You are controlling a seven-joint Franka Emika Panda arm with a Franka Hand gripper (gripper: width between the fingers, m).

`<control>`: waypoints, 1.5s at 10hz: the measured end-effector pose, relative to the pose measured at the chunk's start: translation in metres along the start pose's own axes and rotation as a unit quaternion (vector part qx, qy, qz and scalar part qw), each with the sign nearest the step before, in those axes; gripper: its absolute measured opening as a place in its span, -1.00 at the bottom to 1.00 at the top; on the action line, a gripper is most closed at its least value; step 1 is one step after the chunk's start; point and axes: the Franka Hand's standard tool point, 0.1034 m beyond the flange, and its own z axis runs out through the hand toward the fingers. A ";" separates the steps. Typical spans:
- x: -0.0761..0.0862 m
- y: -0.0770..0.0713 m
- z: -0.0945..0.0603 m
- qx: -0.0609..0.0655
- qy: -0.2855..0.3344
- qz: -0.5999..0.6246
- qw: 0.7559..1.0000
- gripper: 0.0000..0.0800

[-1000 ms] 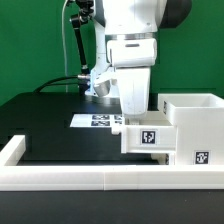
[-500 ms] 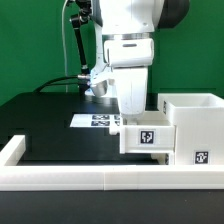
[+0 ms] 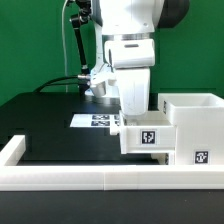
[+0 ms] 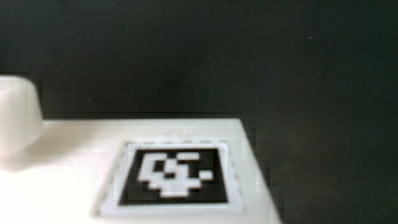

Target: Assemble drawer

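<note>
My gripper [image 3: 134, 104] hangs straight down from my white wrist, its lower end dropping behind the top edge of the smaller drawer box [image 3: 145, 137], so my fingertips are hidden in the exterior view and I cannot tell whether the jaws are apart or together, or whether they hold anything. My wrist view does not show the fingers either: it looks down on a flat white surface carrying a blurred black-and-white tag [image 4: 173, 172], with the black table beyond it and a rounded white shape [image 4: 16, 110] at one edge that I cannot identify.

The smaller drawer box sits directly below me, its tag facing the exterior camera. Touching it on the exterior view's right is a taller open-top white box [image 3: 193, 128] with its own tag low on the front. Only the taller box stands against the low white border rail [image 3: 70, 176]. Behind the boxes, towards the exterior view's left, the marker board [image 3: 94, 121] lies flat on the black table [image 3: 45, 125].
</note>
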 end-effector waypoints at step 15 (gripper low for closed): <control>0.015 0.003 0.000 0.007 -0.007 -0.018 1.000 -0.89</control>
